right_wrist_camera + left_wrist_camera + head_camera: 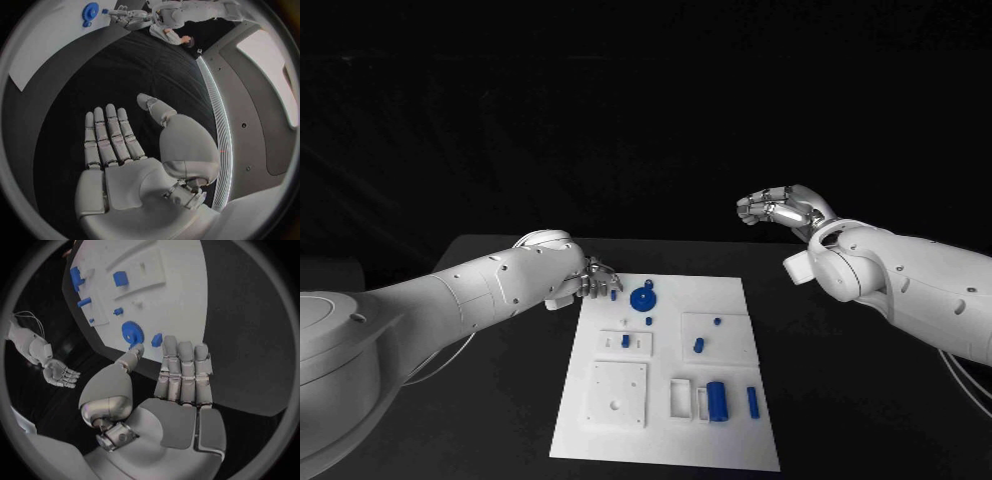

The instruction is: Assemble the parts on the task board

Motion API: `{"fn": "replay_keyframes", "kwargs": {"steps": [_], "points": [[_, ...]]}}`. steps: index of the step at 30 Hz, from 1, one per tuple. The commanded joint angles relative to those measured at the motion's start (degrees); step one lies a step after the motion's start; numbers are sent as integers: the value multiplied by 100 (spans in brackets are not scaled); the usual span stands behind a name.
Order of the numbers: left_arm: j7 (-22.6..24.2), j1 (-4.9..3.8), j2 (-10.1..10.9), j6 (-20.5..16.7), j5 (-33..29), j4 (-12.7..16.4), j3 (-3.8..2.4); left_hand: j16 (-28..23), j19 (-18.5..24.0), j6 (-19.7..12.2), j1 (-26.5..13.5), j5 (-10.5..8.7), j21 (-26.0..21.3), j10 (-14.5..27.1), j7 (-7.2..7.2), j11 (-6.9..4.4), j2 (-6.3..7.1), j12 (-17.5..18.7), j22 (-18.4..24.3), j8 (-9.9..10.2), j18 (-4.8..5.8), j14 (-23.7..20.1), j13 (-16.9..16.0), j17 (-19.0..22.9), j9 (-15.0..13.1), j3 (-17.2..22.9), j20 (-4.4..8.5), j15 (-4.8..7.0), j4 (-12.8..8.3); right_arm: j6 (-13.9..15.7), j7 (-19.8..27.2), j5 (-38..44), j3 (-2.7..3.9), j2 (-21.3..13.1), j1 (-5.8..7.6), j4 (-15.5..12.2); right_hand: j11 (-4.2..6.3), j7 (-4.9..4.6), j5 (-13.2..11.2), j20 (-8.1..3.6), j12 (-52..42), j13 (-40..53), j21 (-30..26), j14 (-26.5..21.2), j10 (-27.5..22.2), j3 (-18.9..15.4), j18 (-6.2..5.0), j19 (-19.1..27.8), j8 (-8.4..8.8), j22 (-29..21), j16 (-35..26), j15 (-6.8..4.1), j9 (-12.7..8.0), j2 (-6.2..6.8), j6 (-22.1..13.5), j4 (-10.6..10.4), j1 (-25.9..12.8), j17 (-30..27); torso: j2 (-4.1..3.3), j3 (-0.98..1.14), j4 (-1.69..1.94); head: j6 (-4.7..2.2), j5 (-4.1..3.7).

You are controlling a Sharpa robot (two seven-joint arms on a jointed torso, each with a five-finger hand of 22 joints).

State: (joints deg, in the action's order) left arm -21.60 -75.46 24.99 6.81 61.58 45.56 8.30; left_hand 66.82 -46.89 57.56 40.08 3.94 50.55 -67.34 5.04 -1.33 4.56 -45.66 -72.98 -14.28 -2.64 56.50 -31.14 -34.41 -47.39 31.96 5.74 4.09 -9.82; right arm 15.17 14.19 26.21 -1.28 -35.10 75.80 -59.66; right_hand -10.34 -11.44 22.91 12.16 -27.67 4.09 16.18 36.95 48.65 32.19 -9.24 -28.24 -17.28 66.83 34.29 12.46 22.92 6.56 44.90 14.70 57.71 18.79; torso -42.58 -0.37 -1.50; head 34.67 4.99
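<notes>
Both hands' fingers apart; left hand (599, 278) seemingly touches the task board (733, 300) edge.

Two smooth, glossy white robot arms with rounded, bulging shells. The left arm (459, 295) ends in a domed wrist cap, and a thin pale cable loops under it. The right arm (913, 285) has a small white block at its wrist. Each hand, left hand (165, 395) and right hand (134, 167), is silver metal with segmented fingers, pale palm plates and a bulbous thumb base
</notes>
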Motion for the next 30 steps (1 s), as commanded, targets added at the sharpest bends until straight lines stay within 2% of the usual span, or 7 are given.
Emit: {"fn": "replay_keyframes", "kwargs": {"steps": [1, 9, 17, 30], "points": [[86, 12, -39, 71, -99, -40, -1, 24, 34, 15, -11, 26, -33, 21, -23, 0, -90, -1, -9, -32, 38, -41, -9, 1, 12, 0, 392, 7, -37, -80, 39, 6, 3, 9, -3, 1, 1, -68, 24, -2, 14, -9, -40, -36, 27, -30, 78, 39, -29, 8, 26, 20, -6, -55, 50, -5, 2, -6, -1, 2, 7, -14, -24], [111, 64, -74, 51, -123, -118, 0, 33, 31, 6, 25, 17, -39, 23, -19, 3, -227, -3, -30, -43, 41, -46, -14, 2, 46, 2, 391, 7, -110, -85, 39, 6, 3, 14, -3, 1, 2, -67, 25, -2, 14, -10, -44, -38, 28, -30, 78, 38, -30, 11, 28, 20, -8, -56, 51, -4, 3, -11, -3, 1, 2, -11, -25], [141, 71, -93, 94, -204, -145, 1, 39, 29, 5, 52, 1, -47, 23, -19, 3, -335, -5, -44, -56, 43, -47, -18, 5, 70, 4, 391, 7, -162, -86, 40, 6, 3, 19, -3, 5, 2, -67, 26, -1, 14, -10, -48, -39, 29, -31, 78, 37, -30, 14, 30, 20, -9, -56, 51, -3, 4, -15, -1, 1, 3, 0, -26], [158, 80, -116, 103, -252, -190, 4, 43, 26, -4, 94, -2, -56, 25, -16, 6, -429, -4, -58, -66, 46, -50, -20, 9, 95, 13, 390, 6, -217, -88, 42, 6, 3, 21, -3, -1, 2, -67, 28, -1, 15, -11, -54, -40, 30, -31, 77, 36, -30, 19, 35, 20, -10, -58, 52, -3, 5, -22, -1, -1, 5, 8, -15]]}}
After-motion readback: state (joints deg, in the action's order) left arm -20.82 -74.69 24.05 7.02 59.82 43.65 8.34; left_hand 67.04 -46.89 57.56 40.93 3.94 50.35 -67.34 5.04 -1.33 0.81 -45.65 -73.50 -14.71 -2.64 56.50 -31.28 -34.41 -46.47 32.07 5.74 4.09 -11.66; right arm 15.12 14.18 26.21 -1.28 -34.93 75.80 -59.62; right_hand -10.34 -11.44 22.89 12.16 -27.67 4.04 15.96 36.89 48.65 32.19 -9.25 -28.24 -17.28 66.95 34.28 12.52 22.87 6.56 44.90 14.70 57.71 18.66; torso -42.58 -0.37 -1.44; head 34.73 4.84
